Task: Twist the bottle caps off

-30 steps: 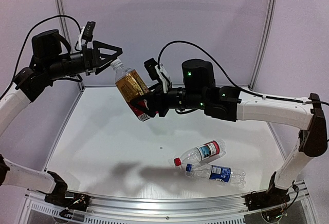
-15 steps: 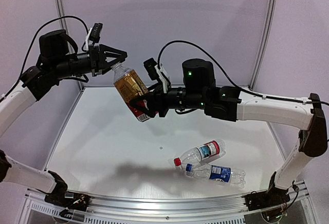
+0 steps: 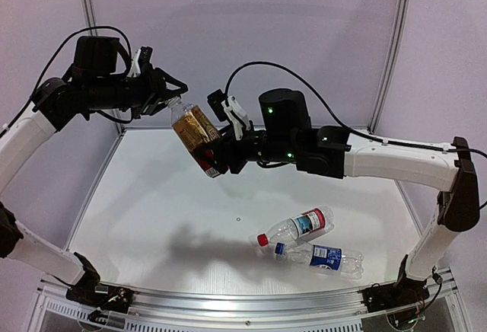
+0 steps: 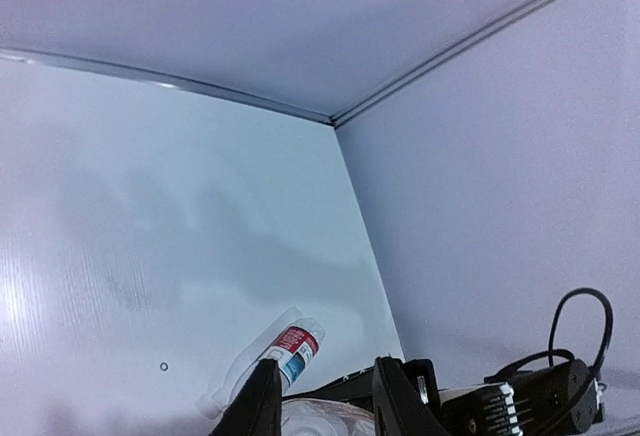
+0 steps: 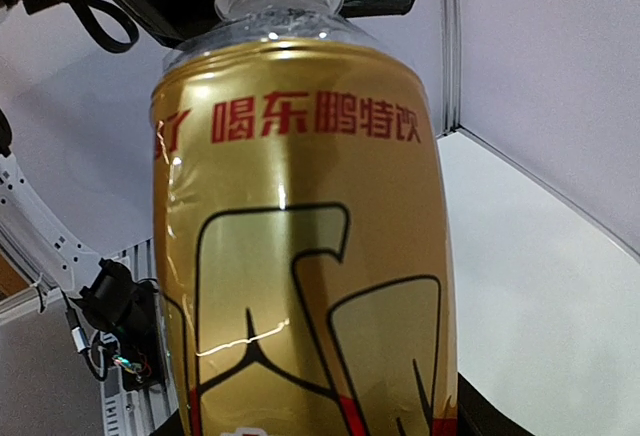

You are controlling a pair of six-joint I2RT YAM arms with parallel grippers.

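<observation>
The amber bottle (image 3: 194, 129) with its gold-red label hangs tilted above the table, and in the right wrist view the amber bottle (image 5: 300, 256) fills the picture. My right gripper (image 3: 212, 160) is shut on its lower end. My left gripper (image 3: 164, 99) is shut over its top, so the white cap is hidden between the fingers (image 4: 262, 404). The red-white label bottle (image 3: 301, 224) with its red cap (image 3: 262, 239) lies on the table. The blue label bottle (image 3: 326, 256) with its blue cap (image 3: 280, 248) lies right beside it.
The white table (image 3: 152, 210) has a raised metal rim along its front edge (image 3: 251, 301). Lilac wall panels (image 3: 251, 35) close the back and sides. A small dark ring mark (image 3: 238, 220) sits near the table's middle. The right arm's cable (image 3: 319, 96) loops above it.
My left gripper went from open beside the bottle's top to shut over it, and the wrist has turned. The right arm and the bottle shifted slightly left.
</observation>
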